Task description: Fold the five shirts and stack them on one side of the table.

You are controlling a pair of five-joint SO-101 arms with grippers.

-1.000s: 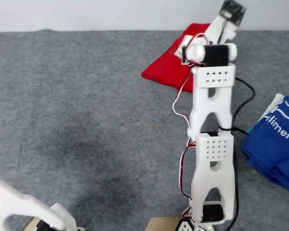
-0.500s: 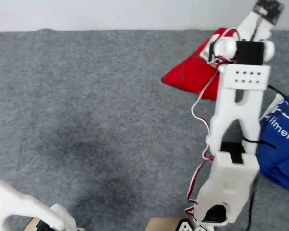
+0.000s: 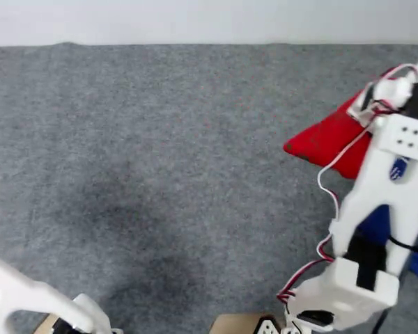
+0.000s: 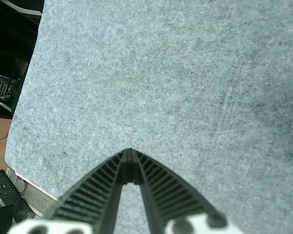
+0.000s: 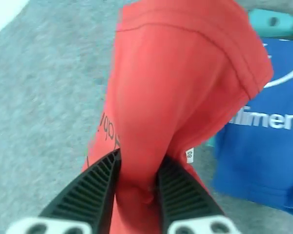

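Just beside the blue shirt (image 5: 263,146), the right hand (image 5: 139,160) is clamped on a bunched fold of the red shirt (image 5: 176,87). Soft, light and limp, it will likely sag, so gripping through all layers seems wise. The left hand (image 4: 132,155), well apart from the blue shirt, is closed and empty.

Red shirt (image 3: 320,142) partly hidden behind right arm (image 3: 393,188); blue shirt (image 5: 263,151) cut by edge.

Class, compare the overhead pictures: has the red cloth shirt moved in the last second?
Yes. Held by the right gripper, the red cloth shirt has shifted rightward over the grey felt table, towards the blue shirt.
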